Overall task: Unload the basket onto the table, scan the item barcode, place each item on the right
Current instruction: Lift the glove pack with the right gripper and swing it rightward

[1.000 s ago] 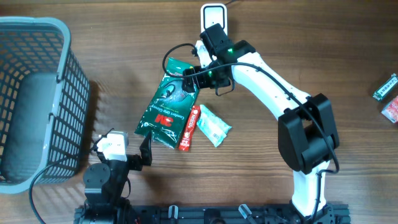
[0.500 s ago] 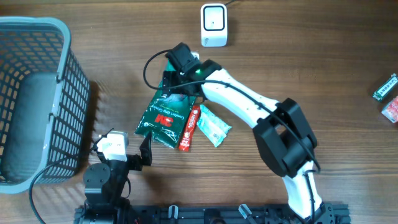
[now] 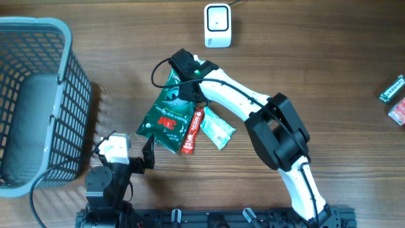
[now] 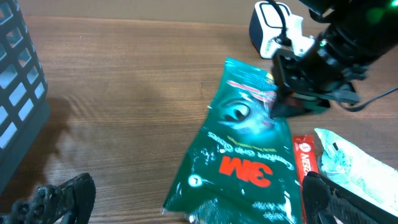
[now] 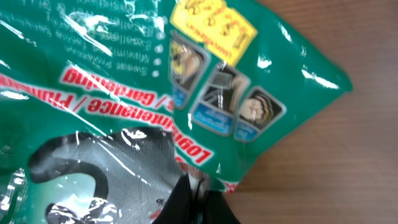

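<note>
Green 3M pack (image 3: 169, 114): lies flat on the wooden table (image 3: 316, 50), centre-left, printed face up, long axis running from upper right to lower left. Top end points toward the white scanner (image 3: 217, 25), which stands well apart from it at the far edge of the table. No barcode can be made out on the face that shows.

Right gripper (image 4: 283, 111): down on the pack's upper end, jaws pinched together on the film near its edge. Its own camera shows only the dark fingertips (image 5: 186, 199) meeting at the bottom of the frame, with crinkled film and a yellow sticker (image 5: 214, 22) above them (small print too blurred to read). From overhead the arm covers the pack's top right corner.

Left gripper (image 4: 196, 186): jaws spread wide, empty, raised and close to the pack's lower end. Only the finger ends show in its view.

Red sachet (image 3: 192, 131): just beside the pack's right edge, touching or slightly tucked under it; hard to tell which. Pale green packet (image 3: 218, 128) next to it on the right.

Grey basket (image 3: 69, 95): far left, cut off by the frame.

Two small packets at the right edge, one striped (image 3: 392, 88), one reddish (image 3: 398, 113), the second partly out of frame.
</note>
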`<act>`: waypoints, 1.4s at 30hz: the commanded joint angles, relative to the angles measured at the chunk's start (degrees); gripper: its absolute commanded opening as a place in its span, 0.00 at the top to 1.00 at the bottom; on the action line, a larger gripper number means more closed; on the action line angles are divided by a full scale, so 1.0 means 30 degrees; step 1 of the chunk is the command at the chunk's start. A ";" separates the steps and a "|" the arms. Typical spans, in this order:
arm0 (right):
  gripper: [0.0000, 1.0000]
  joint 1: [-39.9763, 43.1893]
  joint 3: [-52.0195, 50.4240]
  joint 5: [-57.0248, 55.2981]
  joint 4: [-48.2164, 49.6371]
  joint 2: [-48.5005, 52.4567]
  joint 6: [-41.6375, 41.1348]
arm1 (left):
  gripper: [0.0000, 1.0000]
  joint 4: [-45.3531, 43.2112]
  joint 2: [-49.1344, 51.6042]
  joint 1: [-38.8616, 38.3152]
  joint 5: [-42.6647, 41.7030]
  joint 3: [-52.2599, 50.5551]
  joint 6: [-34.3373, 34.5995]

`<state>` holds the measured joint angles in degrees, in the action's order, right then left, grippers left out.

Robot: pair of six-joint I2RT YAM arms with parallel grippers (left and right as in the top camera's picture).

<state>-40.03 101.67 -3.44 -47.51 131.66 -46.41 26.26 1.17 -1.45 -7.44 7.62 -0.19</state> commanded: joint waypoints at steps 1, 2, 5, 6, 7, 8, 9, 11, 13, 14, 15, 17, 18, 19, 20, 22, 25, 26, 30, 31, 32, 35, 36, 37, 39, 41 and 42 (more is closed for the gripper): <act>0.95 0.1107 0.1377 0.0597 -0.3672 -0.0809 0.0517 | 0.00 0.0066 -0.0117 -0.0029 -0.0284 0.0015 -0.0299; 0.95 0.1348 0.1851 0.0583 -0.4590 -0.1319 0.0554 | 0.00 0.0066 -0.0117 -0.0029 -0.0291 0.0015 -0.0299; 0.95 0.2455 0.3497 0.0685 -0.8298 -0.3359 0.0401 | 0.00 0.0073 -0.0117 -0.0029 -0.0291 0.0015 -0.0299; 0.95 0.2892 0.3723 0.1304 -0.9245 -0.4233 0.0277 | 0.00 0.0066 -0.0117 -0.0029 -0.0291 0.0015 -0.0299; 0.95 0.3191 0.3723 0.2004 -0.9748 -0.4903 0.0291 | 0.00 0.0066 -0.0117 -0.0029 -0.0284 0.0015 -0.0299; 0.95 0.3446 0.3723 0.2339 -1.0236 -0.5421 0.0284 | 0.00 0.0066 -0.0117 -0.0029 -0.0284 0.0015 -0.0299; 0.95 0.3701 0.3723 0.2397 -1.0892 -0.5952 0.0240 | 0.00 0.0066 -0.0117 -0.0029 -0.0284 0.0015 -0.0299; 0.95 0.4320 0.3723 0.2368 -1.2917 -0.6754 -0.0911 | 0.00 0.0066 -0.0117 -0.0029 -0.0284 0.0015 -0.0299; 0.96 0.4911 0.3672 0.2055 -1.4892 -0.6972 -0.2404 | 0.00 0.0066 -0.0117 -0.0029 -0.0291 0.0015 -0.0299; 0.96 0.5078 0.3577 0.2302 -1.4892 -0.7002 -0.1712 | 0.00 0.0066 -0.0117 -0.0029 -0.0284 0.0015 -0.0299; 0.95 0.5195 0.3519 0.2499 -1.4892 -0.6994 -0.1443 | 0.00 0.0066 -0.0117 -0.0029 -0.0284 0.0015 -0.0299; 0.95 0.5333 0.3206 0.2900 -1.4892 -0.6994 -0.1705 | 0.00 0.0073 -0.0117 -0.0029 -0.0291 0.0015 -0.0299; 0.95 0.5355 0.3162 0.2863 -1.4892 -0.6994 -0.1843 | 0.00 0.0066 -0.0117 -0.0029 -0.0291 0.0015 -0.0299; 0.95 0.5370 0.3082 0.2878 -1.4892 -0.6987 -0.2550 | 0.00 0.0066 -0.0117 -0.0029 -0.0284 0.0015 -0.0299; 0.95 0.5370 0.3082 0.2871 -1.4885 -0.6987 -0.2914 | 0.00 0.0073 -0.0117 -0.0029 -0.0291 0.0015 -0.0299; 0.95 0.5370 0.3075 0.1188 -1.4885 -0.6987 -0.4182 | 0.00 0.0066 -0.0117 -0.0029 -0.0284 0.0015 -0.0299; 0.96 0.5406 0.3060 0.0459 -1.4892 -0.6987 -0.7249 | 0.00 0.0066 -0.0117 -0.0029 -0.0284 0.0015 -0.0299; 0.95 0.5464 0.3060 0.1421 -1.4892 -0.6987 -0.7847 | 0.00 0.0066 -0.0117 -0.0029 -0.0284 0.0015 -0.0299; 0.95 0.5625 0.3024 0.6178 -1.4892 -0.6987 -0.8604 | 0.00 0.0066 -0.0117 -0.0029 -0.0291 0.0015 -0.0299; 0.95 0.5625 0.2980 0.7045 -1.4885 -0.6987 -0.8896 | 0.00 0.0066 -0.0117 -0.0029 -0.0291 0.0015 -0.0299; 0.95 0.5625 0.2958 0.7431 -1.4885 -0.6987 -0.9151 | 0.00 0.0066 -0.0117 -0.0029 -0.0291 0.0015 -0.0299; 0.95 0.5617 0.2929 0.5916 -1.4885 -0.6987 -0.9231 | 0.00 0.0066 -0.0117 -0.0029 -0.0284 0.0015 -0.0299; 0.95 0.5617 0.2849 0.5107 -1.4885 -0.6987 -0.9238 | 0.00 0.0066 -0.0117 -0.0029 -0.0284 0.0015 -0.0299; 0.95 0.5617 0.2812 0.3432 -1.4885 -0.6987 -0.9245 | 0.00 0.0066 -0.0117 -0.0029 -0.0291 0.0015 -0.0299; 0.95 0.5617 0.2798 0.0350 -1.4892 -0.6863 -0.9063 | 0.00 0.0066 -0.0117 -0.0029 -0.0291 0.0015 -0.0299; 0.96 0.5625 0.2506 0.0364 -1.4885 -0.6841 -0.9078 | 0.00 0.0066 -0.0117 -0.0029 -0.0284 0.0015 -0.0299; 0.95 0.5639 0.2273 0.1231 -1.4892 -0.6841 -0.9136 | 0.00 0.0066 -0.0117 -0.0029 -0.0291 0.0015 -0.0299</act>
<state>-23.29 110.37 3.68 -92.12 109.93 -72.84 26.24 1.17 -1.43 -7.44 7.62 -0.19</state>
